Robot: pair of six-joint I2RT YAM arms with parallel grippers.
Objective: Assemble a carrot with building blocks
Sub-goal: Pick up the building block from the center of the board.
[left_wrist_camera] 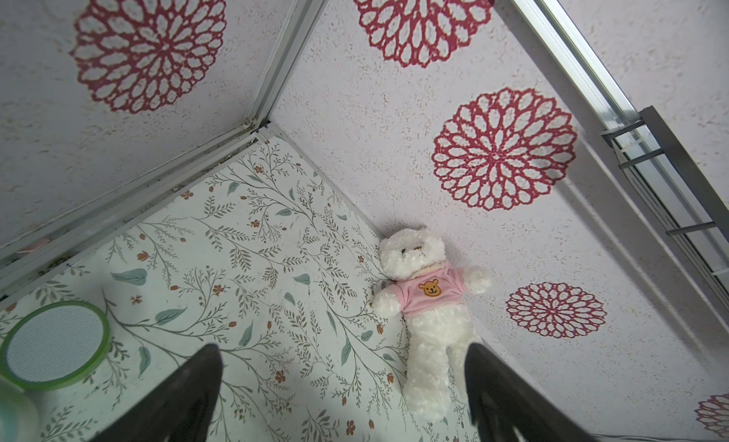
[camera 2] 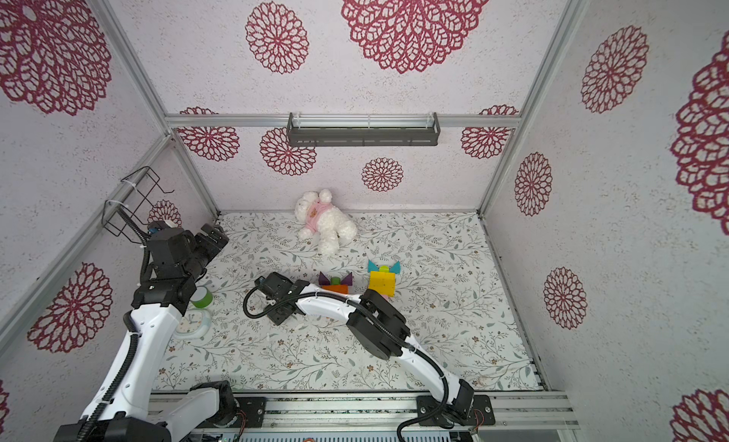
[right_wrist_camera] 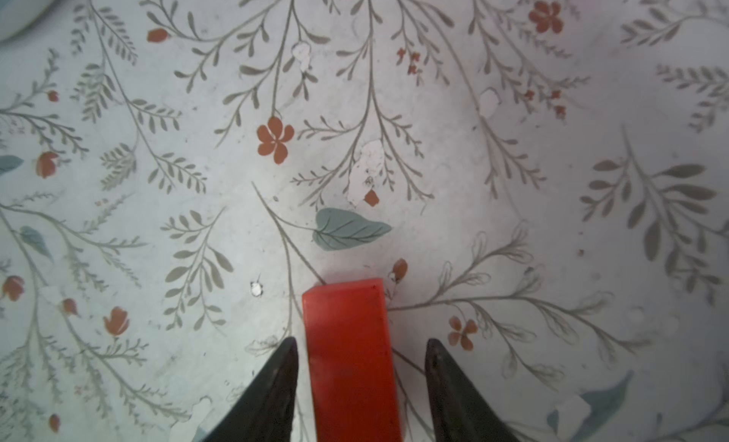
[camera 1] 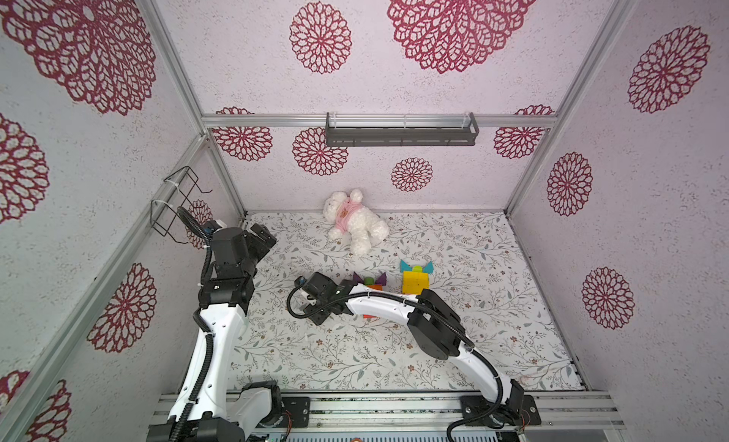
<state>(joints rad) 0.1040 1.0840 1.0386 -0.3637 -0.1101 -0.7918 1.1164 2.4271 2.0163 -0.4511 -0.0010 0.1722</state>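
Observation:
A red block (right_wrist_camera: 351,361) lies flat on the floral table between the fingers of my right gripper (right_wrist_camera: 361,343), with a gap on each side, so the jaws stand open around it. In a top view that gripper (camera 1: 327,313) is low at mid-table, and a bit of the red block (camera 1: 369,317) peeks from under the arm. Behind it, two purple triangles (camera 1: 358,278) flank a green cylinder (camera 1: 369,280) on an orange block (camera 1: 374,287). Teal triangles (camera 1: 406,266) and a cylinder sit atop a yellow block (camera 1: 414,282). My left gripper (camera 1: 262,237) hangs open and empty at the far left.
A white plush bear (camera 1: 355,223) in pink lies against the back wall. A green cup (camera 2: 202,297) and a small white clock (camera 2: 193,321) stand beside the left arm. A wire basket (camera 1: 177,203) hangs on the left wall, a grey shelf (camera 1: 400,132) on the back wall.

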